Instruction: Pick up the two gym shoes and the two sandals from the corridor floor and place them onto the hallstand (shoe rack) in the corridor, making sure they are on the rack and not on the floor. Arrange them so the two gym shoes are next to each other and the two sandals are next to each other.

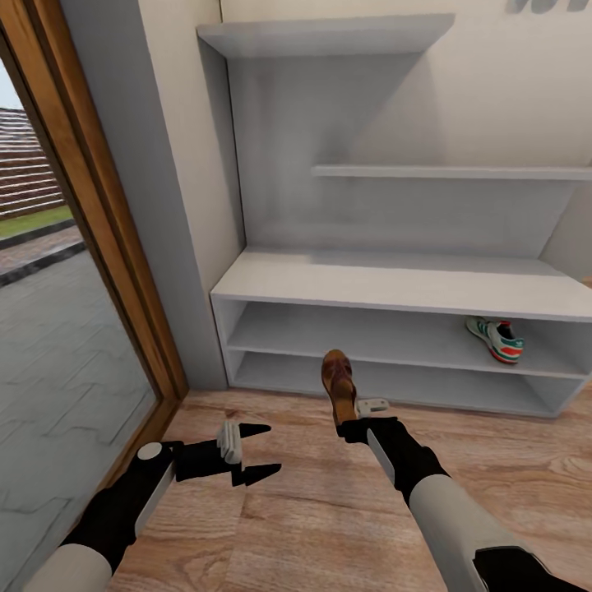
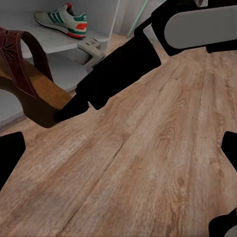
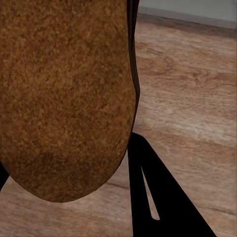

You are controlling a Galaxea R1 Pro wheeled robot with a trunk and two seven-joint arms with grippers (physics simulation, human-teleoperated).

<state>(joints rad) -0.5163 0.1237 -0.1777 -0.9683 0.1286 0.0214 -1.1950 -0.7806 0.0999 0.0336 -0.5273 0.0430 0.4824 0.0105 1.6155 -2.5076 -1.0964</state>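
A brown sandal [image 1: 337,385] hangs heel-down just above the corridor floor [image 1: 312,526], in front of the hallstand's [image 1: 395,284] lower shelf, with my right gripper [image 1: 351,424] shut on its heel. The right wrist view looks at its tan surface [image 3: 64,98] close up, with one dark finger [image 3: 158,197] beside it. One gym shoe [image 1: 495,339] lies on the hallstand's upper open shelf at the right. My left gripper [image 1: 261,450] is open and holds nothing, low over the floor to the left of the sandal. Its wrist view takes in the sandal [image 2: 27,74] and the gym shoe [image 2: 61,20].
A glass door with a wooden frame [image 1: 107,247] runs along the left, with a grey wall pillar [image 1: 156,205] between it and the hallstand. Two stepped white wall shelves [image 1: 329,37] hang above the flat top. My right arm [image 2: 123,64] crosses the left wrist view.
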